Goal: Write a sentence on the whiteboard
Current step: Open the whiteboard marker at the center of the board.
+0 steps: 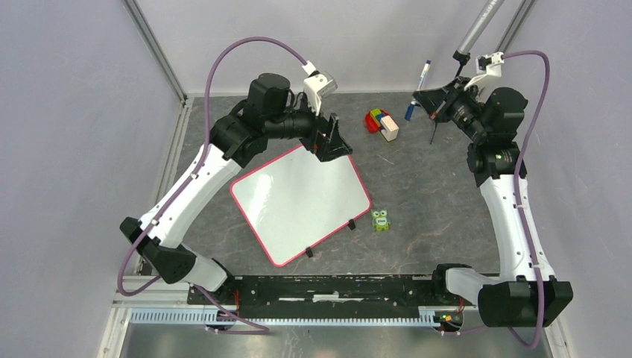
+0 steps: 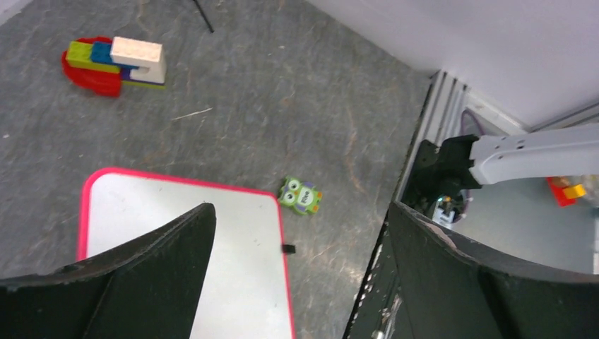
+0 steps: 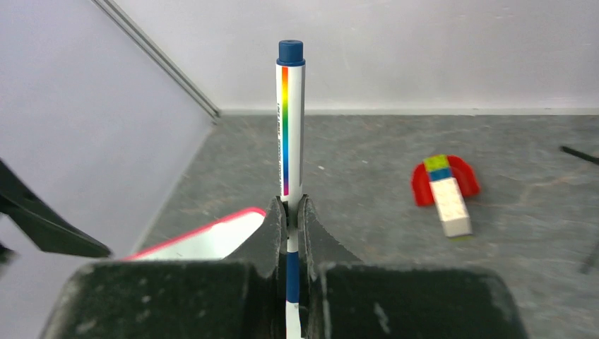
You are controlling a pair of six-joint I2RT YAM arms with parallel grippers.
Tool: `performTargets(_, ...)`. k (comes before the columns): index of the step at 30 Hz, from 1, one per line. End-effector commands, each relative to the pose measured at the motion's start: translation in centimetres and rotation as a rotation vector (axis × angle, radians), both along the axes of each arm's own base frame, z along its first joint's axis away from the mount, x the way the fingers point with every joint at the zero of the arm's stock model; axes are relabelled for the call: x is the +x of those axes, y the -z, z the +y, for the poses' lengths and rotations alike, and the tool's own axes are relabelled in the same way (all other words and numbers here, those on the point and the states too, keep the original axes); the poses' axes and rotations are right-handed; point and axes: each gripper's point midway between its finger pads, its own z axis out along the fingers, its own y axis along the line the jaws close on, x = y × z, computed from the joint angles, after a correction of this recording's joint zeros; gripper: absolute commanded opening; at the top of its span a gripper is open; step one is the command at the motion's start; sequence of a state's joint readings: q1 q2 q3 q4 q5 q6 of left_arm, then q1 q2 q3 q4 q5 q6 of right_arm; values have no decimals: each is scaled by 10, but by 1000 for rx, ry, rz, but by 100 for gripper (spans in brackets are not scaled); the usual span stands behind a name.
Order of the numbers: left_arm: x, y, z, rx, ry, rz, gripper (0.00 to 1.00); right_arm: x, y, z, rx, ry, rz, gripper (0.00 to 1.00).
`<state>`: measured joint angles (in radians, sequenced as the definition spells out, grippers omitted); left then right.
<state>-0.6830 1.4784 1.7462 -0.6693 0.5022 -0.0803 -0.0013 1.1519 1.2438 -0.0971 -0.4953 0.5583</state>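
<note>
The whiteboard (image 1: 298, 201) lies flat and tilted on the grey table, white with a pink-red rim and small black clips on its near edge. No sentence shows on its face. My left gripper (image 1: 335, 142) hangs open over the board's far corner; in the left wrist view the left gripper (image 2: 300, 212) has its jaws wide apart above the whiteboard (image 2: 233, 247), with nothing between them. My right gripper (image 1: 421, 97) is raised at the back right, shut on a marker (image 3: 290, 127) with a rainbow stripe and a blue end. A corner of the whiteboard (image 3: 205, 240) shows beyond it.
A stack of toy bricks (image 1: 381, 123) on a red base sits behind the board. A small green owl figure (image 1: 381, 219) lies off the board's right corner. A metal pole (image 1: 477, 26) slants in at the back right. Frame rails run along the left side.
</note>
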Motion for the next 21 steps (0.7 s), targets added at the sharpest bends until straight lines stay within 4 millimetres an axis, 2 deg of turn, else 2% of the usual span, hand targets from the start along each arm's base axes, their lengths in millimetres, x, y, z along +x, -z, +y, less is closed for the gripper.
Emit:
performTargets(1, 12, -40, -31, -157, 52, -3, 93, -2, -43, 30, 221, -51, 3, 0)
performTargets(4, 21, -42, -50, -206, 86, 32, 89, 3, -40, 43, 267, -74, 60, 0)
performTargets(9, 36, -42, -70, -283, 88, 70, 85, 2, -36, 60, 279, -114, 77, 0)
performTargets(11, 38, -42, -75, -307, 98, 92, 83, 0, -33, 64, 272, -125, 83, 0)
performTargets(16, 45, -28, -89, -336, 103, 175, 77, -4, -27, 71, 282, -154, 106, 0)
performTargets(19, 49, -27, -94, -358, 108, 191, 71, -6, -25, 75, 281, -168, 111, 0)
performTargets(21, 50, -31, -97, -376, 117, 194, 63, -8, -31, 77, 283, -182, 86, 0)
